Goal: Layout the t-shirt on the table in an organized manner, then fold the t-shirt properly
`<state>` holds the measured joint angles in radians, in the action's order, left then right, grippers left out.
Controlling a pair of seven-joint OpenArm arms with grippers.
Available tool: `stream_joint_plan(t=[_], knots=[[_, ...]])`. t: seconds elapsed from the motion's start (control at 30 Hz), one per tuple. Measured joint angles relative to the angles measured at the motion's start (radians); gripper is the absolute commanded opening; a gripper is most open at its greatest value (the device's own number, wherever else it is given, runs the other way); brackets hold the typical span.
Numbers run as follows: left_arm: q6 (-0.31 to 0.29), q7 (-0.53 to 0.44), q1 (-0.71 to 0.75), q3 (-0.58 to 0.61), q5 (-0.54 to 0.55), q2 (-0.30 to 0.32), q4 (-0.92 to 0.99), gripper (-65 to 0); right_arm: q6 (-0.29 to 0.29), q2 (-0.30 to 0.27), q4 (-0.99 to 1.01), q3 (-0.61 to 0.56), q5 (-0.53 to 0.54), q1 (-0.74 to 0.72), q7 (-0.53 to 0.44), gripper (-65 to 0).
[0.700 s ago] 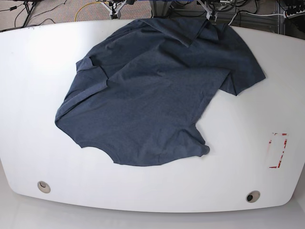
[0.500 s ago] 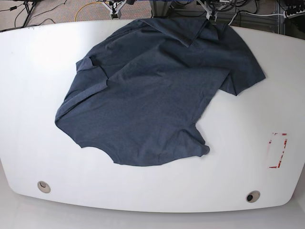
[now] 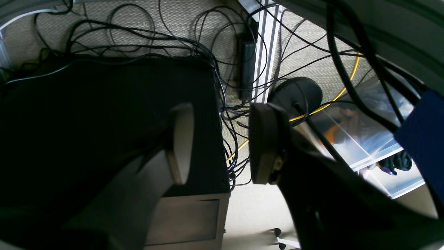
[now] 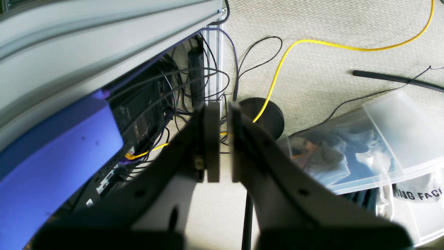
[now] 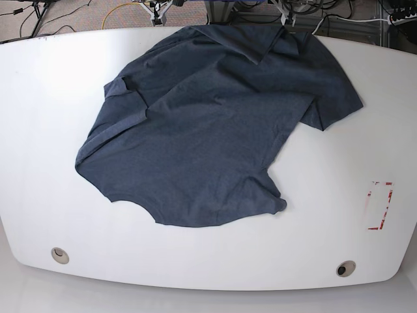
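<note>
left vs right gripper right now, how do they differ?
Opening: the left gripper stands open with a wide gap between its pads, while the right gripper is shut, only a thin slit showing.
Pads: the left gripper's look mismatched, one pale and one dark; the right gripper's look alike, both grey.
Shared: both are empty, point down at cables and floor beside the table, and neither touches the t-shirt.

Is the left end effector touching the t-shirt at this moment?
Apart. The left wrist view shows the left end effector open over floor cables with nothing between its fingers, and the base view shows the t-shirt lying alone on the table.
</note>
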<state>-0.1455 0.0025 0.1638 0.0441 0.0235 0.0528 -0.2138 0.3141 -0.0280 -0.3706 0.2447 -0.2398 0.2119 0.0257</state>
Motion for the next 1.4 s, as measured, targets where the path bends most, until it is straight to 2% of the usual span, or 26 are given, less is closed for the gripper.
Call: stream_joint_plan(t=[1.3,1.4], knots=[[-0.001,0.004,-0.008,0.002,-0.003,0.008,0.003,-41.1,-0.003,0.003,-0.006,0.0,0.0,-0.023,-0.014,-60.7],[-0.001,-0.021,0.014,-0.001,-0.003,0.01,-0.032,-41.1,-0.003,0.003,-0.008,0.004,0.0,-0.016,-0.018,-60.7]])
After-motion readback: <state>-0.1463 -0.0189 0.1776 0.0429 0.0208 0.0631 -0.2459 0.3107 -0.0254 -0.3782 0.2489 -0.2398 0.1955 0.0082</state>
